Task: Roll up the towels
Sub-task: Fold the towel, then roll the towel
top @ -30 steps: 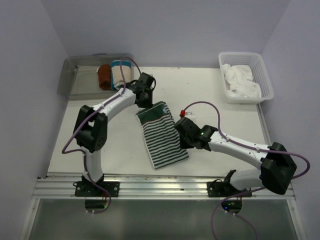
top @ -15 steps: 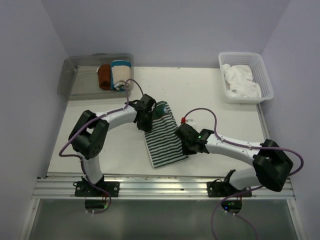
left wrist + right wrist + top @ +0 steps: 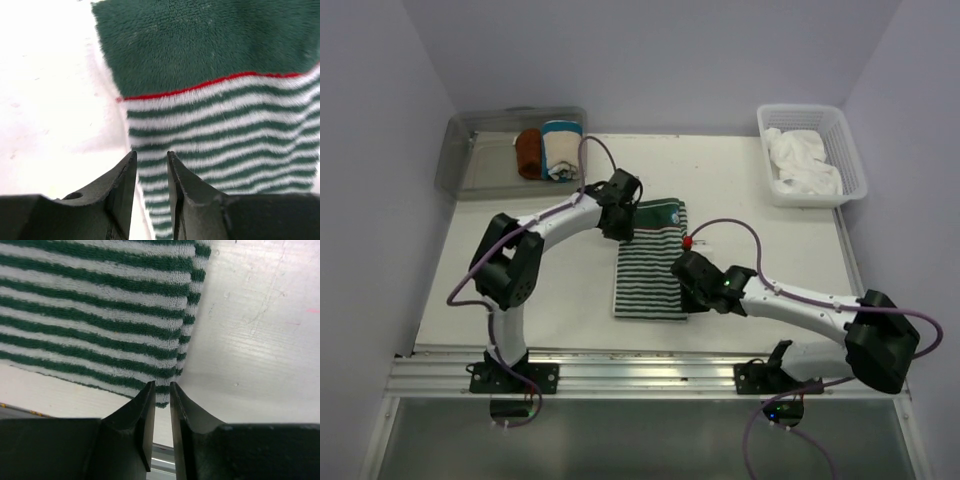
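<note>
The green-and-white striped towel [image 3: 650, 270] lies flat and square to the table's edges at mid-table, its solid green band [image 3: 200, 45] at the far end. My left gripper [image 3: 623, 222] sits on the towel's far left edge, its jaws a narrow gap apart with that edge [image 3: 151, 155] between them. My right gripper [image 3: 688, 288] is at the near right corner, jaws nearly together around the corner [image 3: 161, 385] of the striped cloth [image 3: 90, 315]. The white towel [image 3: 805, 165] lies crumpled in the basket at the back right.
A white basket [image 3: 765, 150] stands at the back right corner. A clear bin [image 3: 480, 165] at the back left holds a rolled rust-brown towel [image 3: 528, 152] and a rolled cream towel with a teal band [image 3: 560, 148]. A metal rail [image 3: 640, 375] runs along the near edge.
Both grippers have swung the striped towel from a slanted lie to square with the table. The left gripper moved right and away; the right gripper stayed at the near right corner.
</note>
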### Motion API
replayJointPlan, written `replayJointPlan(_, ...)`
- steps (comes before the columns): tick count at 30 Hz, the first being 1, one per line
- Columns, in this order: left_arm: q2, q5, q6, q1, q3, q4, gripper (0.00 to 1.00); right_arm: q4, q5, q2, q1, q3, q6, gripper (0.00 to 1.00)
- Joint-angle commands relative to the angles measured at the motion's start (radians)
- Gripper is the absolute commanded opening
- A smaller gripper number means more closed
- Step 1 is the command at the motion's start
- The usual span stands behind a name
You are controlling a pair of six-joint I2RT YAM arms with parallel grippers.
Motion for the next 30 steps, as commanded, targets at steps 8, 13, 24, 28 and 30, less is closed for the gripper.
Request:
replayJointPlan(8,-0.404,-0.020,0.000,0.007,-0.262,-0.034,0.38,-0.054,0.163,-0.057,0.169,0.073,-0.154,0.41)
replayJointPlan(13,-0.485,-0.032,-0.046,0.014,-0.388,-0.049,0.39,-0.031,0.223,0.068,0.298,0.163,-0.292,0.52)
replayJointPlan(24,-0.562,0.082,-0.076,0.182,-0.488,0.006,0.38,0.077,0.174,0.208,0.323,0.208,-0.524,0.57)
replayJointPlan(28,-0.576,0.090,-0.082,0.216,-0.479,0.000,0.38,0.111,0.122,0.228,0.323,0.189,-0.524,0.57)
replayJointPlan(30,-0.578,0.090,-0.083,0.218,-0.467,-0.005,0.38,0.119,0.114,0.231,0.323,0.177,-0.521,0.57)
